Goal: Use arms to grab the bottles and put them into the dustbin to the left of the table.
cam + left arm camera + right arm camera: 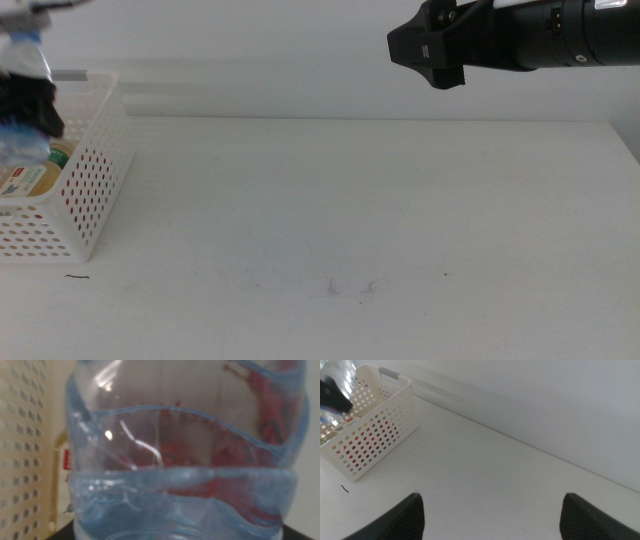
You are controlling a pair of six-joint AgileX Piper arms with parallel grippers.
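Observation:
My left gripper is at the far left of the middle view, shut on the clear water bottle, holding it over the open top of the white perforated dustbin. The bottle fills the left wrist view, with the dustbin wall beside it. The yellow tea bottle lies inside the dustbin. Red shows through the dustbin's holes in the right wrist view. My right gripper hangs high above the table's back right, open and empty; it also shows in its own wrist view.
The white table carries only small dark marks, one near the dustbin's front corner and a few near the front middle. The dustbin stands at the table's left edge.

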